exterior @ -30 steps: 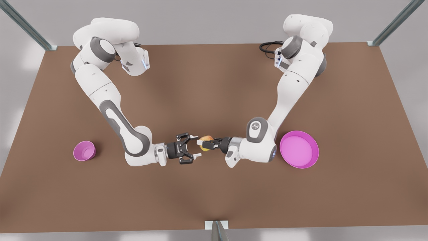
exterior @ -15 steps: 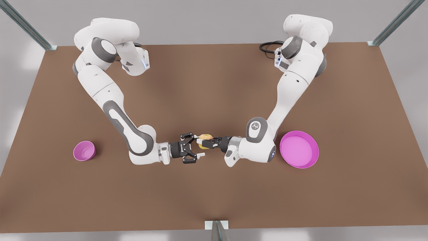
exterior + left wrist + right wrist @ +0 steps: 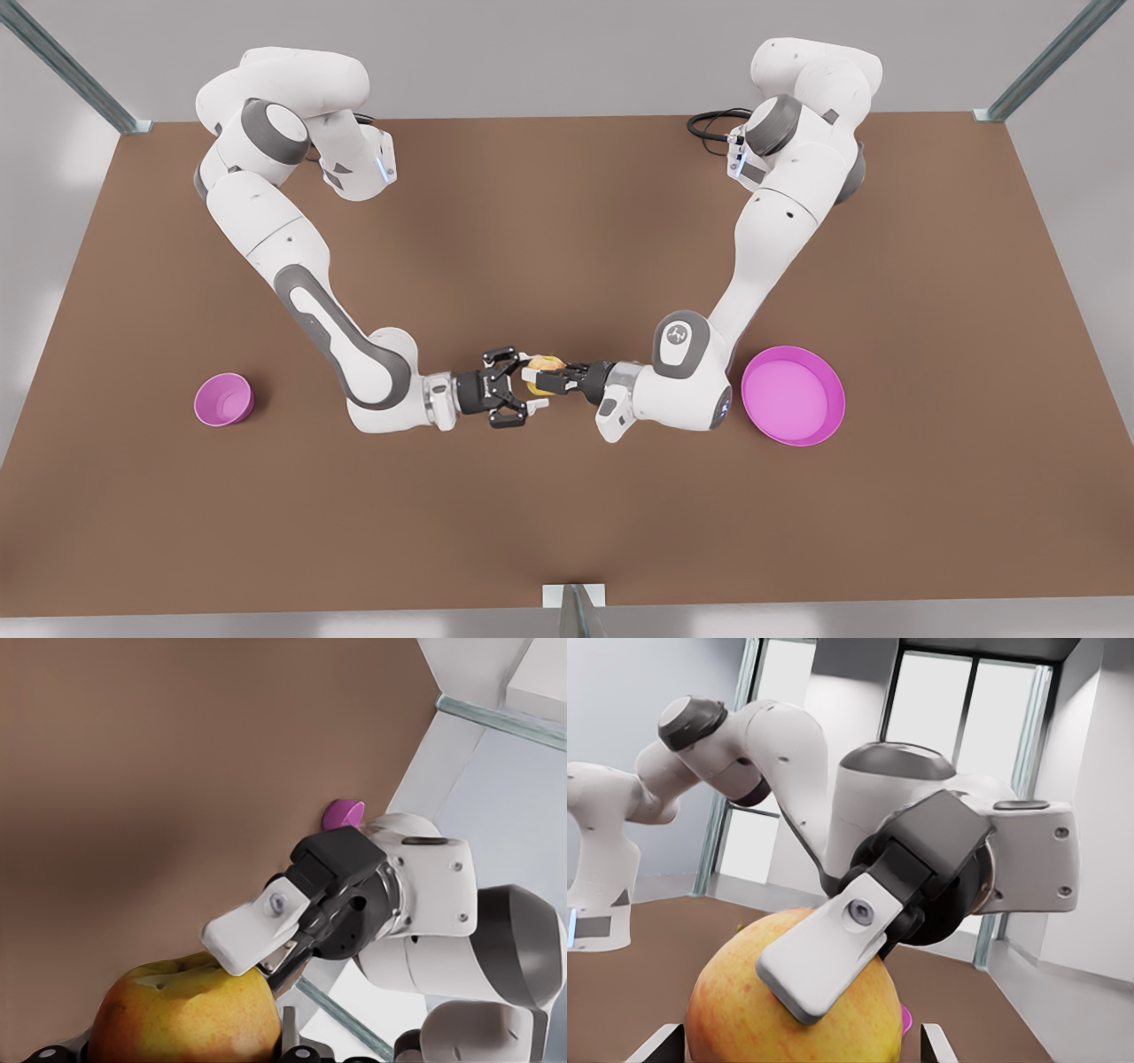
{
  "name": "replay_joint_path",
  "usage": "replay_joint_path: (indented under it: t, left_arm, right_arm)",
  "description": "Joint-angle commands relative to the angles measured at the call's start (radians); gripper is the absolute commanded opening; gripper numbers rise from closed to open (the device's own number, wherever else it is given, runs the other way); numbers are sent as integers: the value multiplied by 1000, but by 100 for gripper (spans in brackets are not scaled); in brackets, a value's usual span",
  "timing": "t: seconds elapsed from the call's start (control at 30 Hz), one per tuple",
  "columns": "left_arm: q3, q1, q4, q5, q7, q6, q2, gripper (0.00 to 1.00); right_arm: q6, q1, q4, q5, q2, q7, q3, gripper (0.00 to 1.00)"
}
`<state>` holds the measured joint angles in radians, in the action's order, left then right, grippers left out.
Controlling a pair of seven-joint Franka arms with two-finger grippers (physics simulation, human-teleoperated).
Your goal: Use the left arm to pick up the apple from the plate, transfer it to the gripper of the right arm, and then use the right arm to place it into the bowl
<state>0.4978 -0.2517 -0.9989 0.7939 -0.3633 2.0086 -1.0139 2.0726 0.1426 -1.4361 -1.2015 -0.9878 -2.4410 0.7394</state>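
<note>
Brown desk (image 3: 567, 514) below: small round yellow-red apple (image 3: 545, 363) sits mid-air between both tools, left tool (image 3: 537, 381) clamped on it, right tool (image 3: 523, 384) splayed around it, fingers apart.

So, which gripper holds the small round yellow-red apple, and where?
The left gripper, shut on the apple's sides; the right gripper is open around it, not yet gripping.

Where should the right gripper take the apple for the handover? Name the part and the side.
Grip the small round yellow-red apple across its bare flanks, since the left gripper is shut on it with one finger lying over its front. Come level from the front view's left, opposite that gripper. The right gripper is on that side, jaws open either side of the fruit.
</note>
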Motion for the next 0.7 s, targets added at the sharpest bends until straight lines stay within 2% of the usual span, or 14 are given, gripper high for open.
replay_joint_path:
  t: [0.0,0.53,0.63,0.67]
  left_arm:
    - [1,0,0,7,18,-2,1,72]
    - [2,-6,-1,7,27,2,-6,72]
    - [1,-6,-3,7,29,2,-6,72]
    - [2,-6,-3,7,29,2,-6,72]
  right_arm:
    - [-2,0,0,-3,1,-9,3,99]
    - [11,-5,-20,-24,1,7,15,98]
    - [11,-5,-20,-24,1,7,15,96]
    - [11,-5,-20,-24,1,7,15,91]
